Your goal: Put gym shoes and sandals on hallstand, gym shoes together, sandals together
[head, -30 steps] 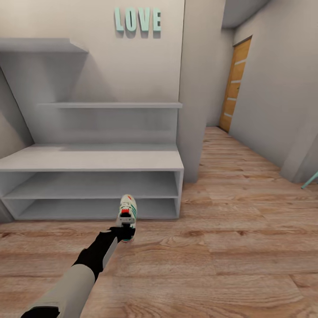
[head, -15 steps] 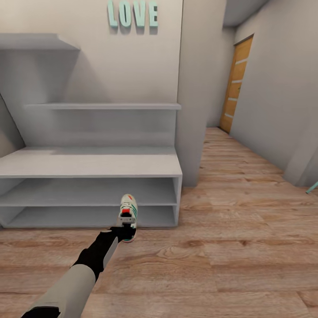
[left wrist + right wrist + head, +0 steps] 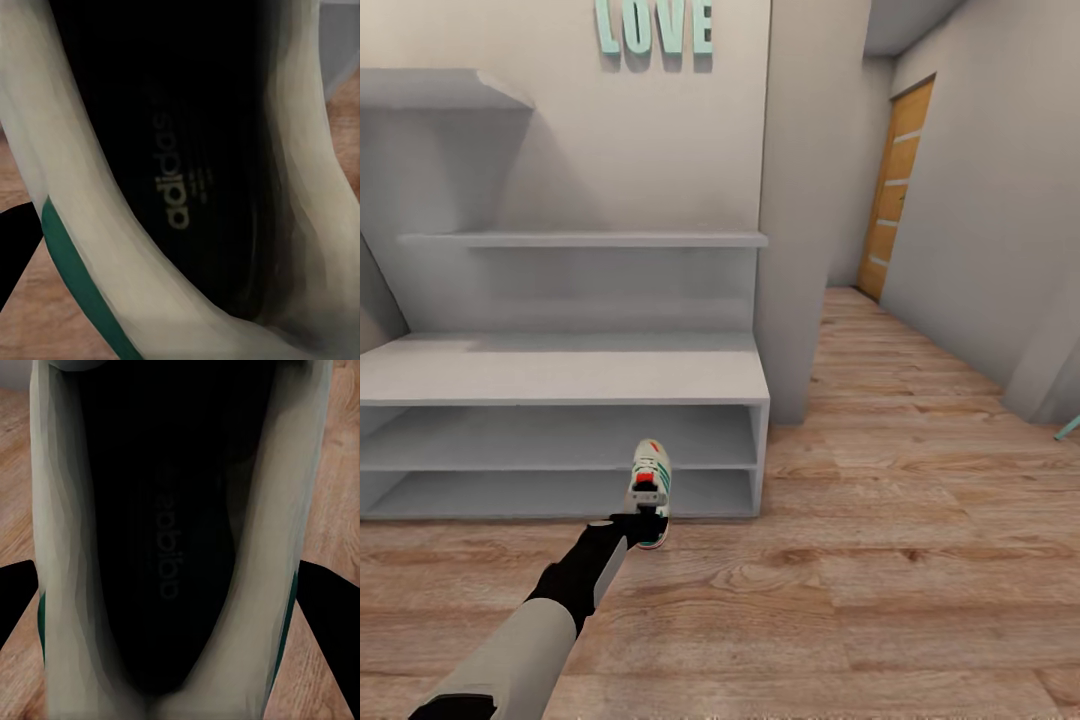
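Observation:
In the head view my left gripper [image 3: 643, 520] is shut on the heel of a cream-white gym shoe [image 3: 649, 478] with green stripes and a red patch. It holds the shoe just above the corridor floor [image 3: 860, 570], in front of the lower tiers of the hallstand [image 3: 560, 375]. The left wrist view looks into that gym shoe [image 3: 180, 172], with one black finger [image 3: 15, 247] beside it. In the right wrist view, the second gym shoe [image 3: 172, 510] sits between the right gripper's fingers [image 3: 330, 615], held over the wood floor. The sandals are out of view.
Teal LOVE letters [image 3: 655, 25] hang on the wall above the stepped shelves. A wall corner [image 3: 795, 250] stands right of the hallstand. Beyond it the corridor runs to a wooden door [image 3: 895, 190]. A teal object [image 3: 1068, 428] pokes in at the right edge.
The whole head view has shifted a little, so the camera has moved relative to the hallstand. The left arm and its shoe keep the same pose.

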Tool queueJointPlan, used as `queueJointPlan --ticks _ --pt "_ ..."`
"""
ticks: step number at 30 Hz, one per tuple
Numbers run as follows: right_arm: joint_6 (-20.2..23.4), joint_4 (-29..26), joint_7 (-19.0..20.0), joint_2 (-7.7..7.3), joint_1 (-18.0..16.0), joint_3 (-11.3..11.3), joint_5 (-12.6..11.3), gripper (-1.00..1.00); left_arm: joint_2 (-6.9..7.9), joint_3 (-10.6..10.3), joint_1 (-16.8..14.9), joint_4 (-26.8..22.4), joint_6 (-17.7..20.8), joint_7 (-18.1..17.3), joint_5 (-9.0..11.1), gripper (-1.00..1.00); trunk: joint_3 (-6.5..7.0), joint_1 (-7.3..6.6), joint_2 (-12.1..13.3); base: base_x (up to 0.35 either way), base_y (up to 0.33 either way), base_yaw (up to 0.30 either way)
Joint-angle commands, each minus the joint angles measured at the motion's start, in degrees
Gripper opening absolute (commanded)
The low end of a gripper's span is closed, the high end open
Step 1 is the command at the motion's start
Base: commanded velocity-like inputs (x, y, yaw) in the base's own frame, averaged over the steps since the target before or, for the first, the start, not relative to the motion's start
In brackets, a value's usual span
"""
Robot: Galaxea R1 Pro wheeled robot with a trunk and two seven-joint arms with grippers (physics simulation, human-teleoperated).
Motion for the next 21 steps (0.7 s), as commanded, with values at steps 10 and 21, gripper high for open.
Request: queueJointPlan --ticks 10,21 --pt "0.3 0.0 -0.1 -0.02 -0.1 0.1 0.3 -1.00 -0.05 0.2 0.0 -0.1 0.3 -0.2 -0.3 -1.00 -3.06 0.24 -0.2 0.000 0.000 0.000" --pt "0.3 0.0 -0.2 -0.02 -0.1 0.1 0.3 -1.00 0.03 0.1 0.0 -0.1 0.2 -0.2 -0.3 -1.00 -3.63 0.27 -0.2 0.000 0.000 0.000"
